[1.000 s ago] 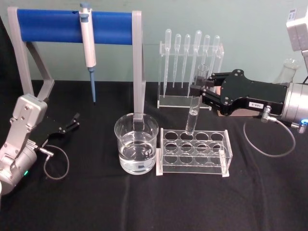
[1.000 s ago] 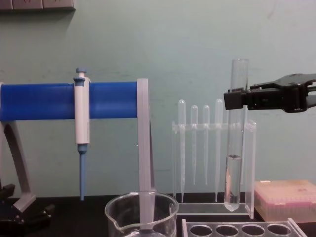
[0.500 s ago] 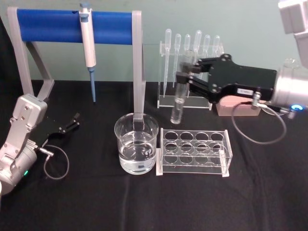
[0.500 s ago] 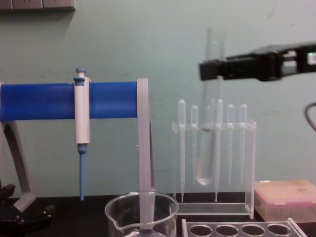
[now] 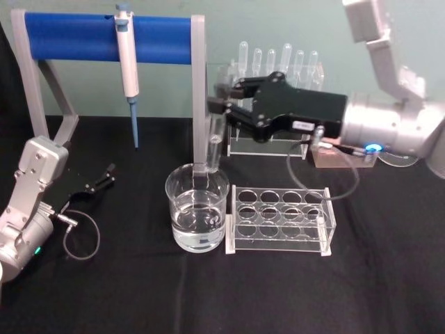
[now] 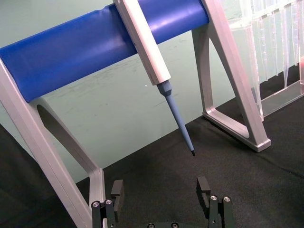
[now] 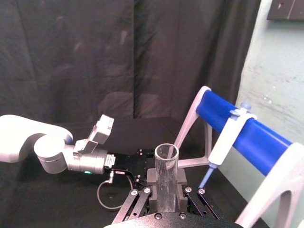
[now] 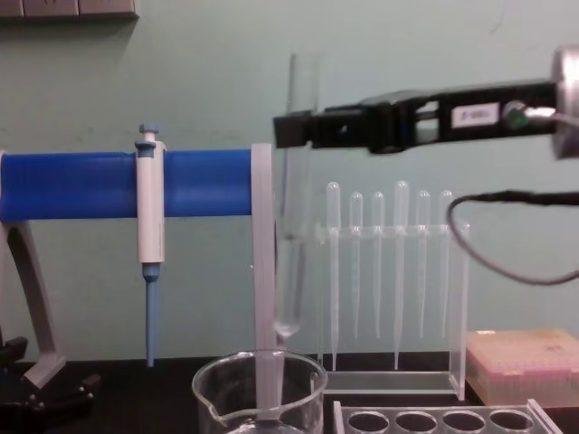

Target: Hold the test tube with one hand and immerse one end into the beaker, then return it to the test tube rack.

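I've got R gripper (image 5: 219,99) clamped on test tube (image 8: 294,226) near its rim. Tube roughly upright, bottom just above beaker (image 5: 197,209), clear of the water (image 5: 198,224). White label (image 8: 477,115) on gripper: txt unreadable. L gripper (image 6: 160,186) parked far left, fingers (image 6: 203,184) apart.

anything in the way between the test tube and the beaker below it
Nothing visible does. The right pincer holds the test tube above the open beaker, with only air beneath its rounded end. The grey stand post stands close beside the tube, on the robot's left, not under it.
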Robot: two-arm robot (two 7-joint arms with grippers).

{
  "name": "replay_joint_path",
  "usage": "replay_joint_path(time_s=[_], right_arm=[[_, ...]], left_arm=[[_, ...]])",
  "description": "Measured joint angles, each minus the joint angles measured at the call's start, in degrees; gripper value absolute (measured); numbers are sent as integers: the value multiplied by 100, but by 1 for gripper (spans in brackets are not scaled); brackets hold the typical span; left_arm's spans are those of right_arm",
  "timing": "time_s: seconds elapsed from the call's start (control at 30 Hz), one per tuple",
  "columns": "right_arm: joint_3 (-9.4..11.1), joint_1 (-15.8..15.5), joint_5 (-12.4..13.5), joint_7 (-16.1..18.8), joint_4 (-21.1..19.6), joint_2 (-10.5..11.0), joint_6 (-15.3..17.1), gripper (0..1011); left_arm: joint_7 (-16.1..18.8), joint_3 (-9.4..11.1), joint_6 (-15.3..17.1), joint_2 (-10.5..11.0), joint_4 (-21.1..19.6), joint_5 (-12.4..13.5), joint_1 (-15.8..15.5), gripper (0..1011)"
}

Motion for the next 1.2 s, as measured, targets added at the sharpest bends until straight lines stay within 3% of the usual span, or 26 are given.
replay_joint_path(time_s=[0.17,0.77,1.2], right_arm=[[-180,77,-75,85,276,-199,-105,225],[-472,-117,-335,202,848,-463,-382,225],[-415,-319,-640,223,1149,-621,-928,225]], left_arm=[[0,0,0,0,0,0,0,1000],[0,0,0,0,0,0,0,1000],[0,0,0,0,0,0,0,1000]])
